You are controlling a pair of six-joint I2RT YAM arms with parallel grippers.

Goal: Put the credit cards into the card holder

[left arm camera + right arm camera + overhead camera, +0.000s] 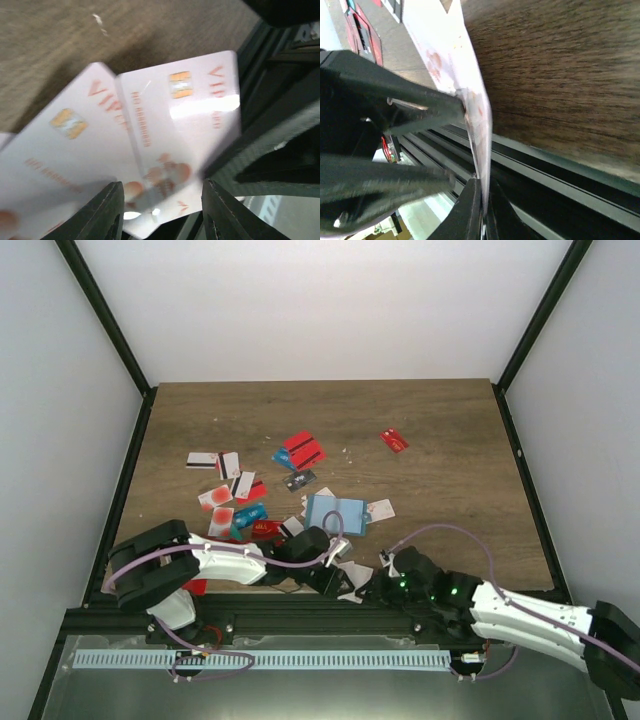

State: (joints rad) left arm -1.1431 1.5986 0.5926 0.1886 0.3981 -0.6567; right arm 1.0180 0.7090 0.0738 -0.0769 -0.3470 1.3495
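Your right tool [482, 192] is clamped on the edge of a white credit card [190, 115], your left tool [160, 192] stands partly open with that card just ahead between its fingers, and the card holder [335, 512] lies open on the table [440, 440] just beyond both tools.

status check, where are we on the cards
Right gripper shut on a white VIP card. Left gripper open close by. Card holder lies open farther out, loose cards around it.

Wood-grain table [440, 490], white walls [320, 300], perhaps slotted rail [260, 660]
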